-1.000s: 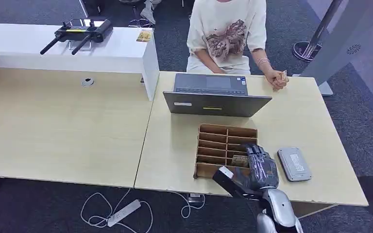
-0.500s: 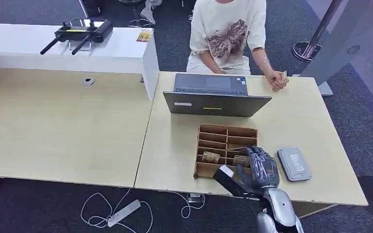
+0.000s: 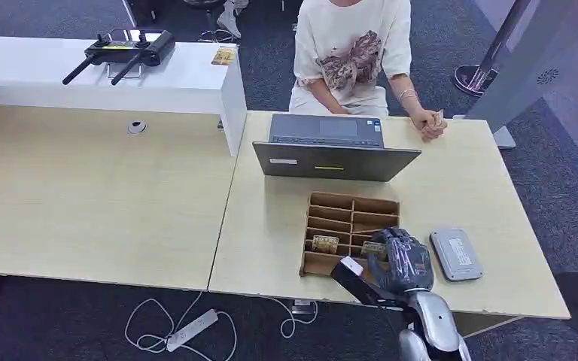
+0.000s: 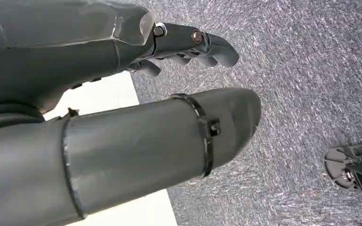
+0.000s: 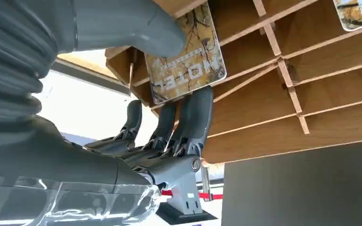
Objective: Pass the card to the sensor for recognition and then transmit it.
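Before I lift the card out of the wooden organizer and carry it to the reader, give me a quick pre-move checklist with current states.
1. Card held by right hand, thumb on one face, fingers on the other: ok.
2. Card clear of the wooden organizer: not ok, it sits at a slot.
3. Grip firm enough to lift: cannot tell.
4. Reader lies flat on the table beside the organizer, nothing on it: ok.
5. Left hand hangs over the carpet, holding nothing: ok.
6. Person's hand rests at the far edge, away from the reader: ok.
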Controlling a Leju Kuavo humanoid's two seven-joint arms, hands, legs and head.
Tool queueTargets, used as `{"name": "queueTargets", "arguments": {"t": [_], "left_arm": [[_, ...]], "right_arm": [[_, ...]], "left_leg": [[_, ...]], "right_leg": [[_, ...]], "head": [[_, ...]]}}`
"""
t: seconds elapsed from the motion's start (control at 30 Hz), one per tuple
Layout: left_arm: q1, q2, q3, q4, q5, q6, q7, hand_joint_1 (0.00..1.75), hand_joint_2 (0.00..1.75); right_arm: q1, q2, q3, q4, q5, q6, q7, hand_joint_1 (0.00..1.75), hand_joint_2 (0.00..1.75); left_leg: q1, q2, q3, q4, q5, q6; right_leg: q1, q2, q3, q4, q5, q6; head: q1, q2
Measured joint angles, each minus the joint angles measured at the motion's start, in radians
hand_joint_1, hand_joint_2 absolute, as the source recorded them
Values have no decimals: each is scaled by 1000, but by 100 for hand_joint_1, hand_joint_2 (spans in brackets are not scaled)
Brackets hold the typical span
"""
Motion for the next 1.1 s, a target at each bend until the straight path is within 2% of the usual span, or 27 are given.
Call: {"name": "queueTargets", "arguments": {"t": [0.07, 0.13, 0.6, 0.63, 0.9, 1.1], "left_arm": [[0, 0, 0, 0, 1, 0, 0, 0, 0], [0, 0, 0, 0, 3, 0, 0, 0, 0], [0, 0, 0, 0, 9, 0, 1, 0, 0], [0, 0, 0, 0, 9, 0, 1, 0, 0], [0, 0, 0, 0, 9, 0, 1, 0, 0], [0, 0, 0, 0, 4, 0, 2, 0, 0]], "right_arm": [[-1, 0, 0, 0, 0, 0, 0, 122, 175], [-3, 0, 0, 0, 0, -2, -2, 129, 175], [-6, 0, -1, 0, -5, -8, -12, 134, 175], [-6, 0, -1, 0, -5, -8, -12, 129, 175], [-6, 0, -1, 0, -5, -11, -12, 127, 175], [-6, 0, -1, 0, -5, -11, -12, 134, 175]], "left_leg": [[0, 0, 0, 0, 0, 0], [0, 0, 0, 0, 0, 0], [0, 1, 0, 0, 0, 0], [0, 1, 0, 0, 0, 0], [0, 1, 0, 0, 0, 0], [0, 1, 0, 0, 0, 0]], "right_leg": [[0, 0, 0, 0, 0, 0], [0, 0, 0, 0, 0, 0], [0, 1, 0, 0, 0, 0], [0, 1, 0, 0, 0, 0], [0, 1, 0, 0, 0, 0], [0, 1, 0, 0, 0, 0]], "head": [[0, 0], [0, 0], [0, 0], [0, 0], [0, 0], [0, 0]]}}
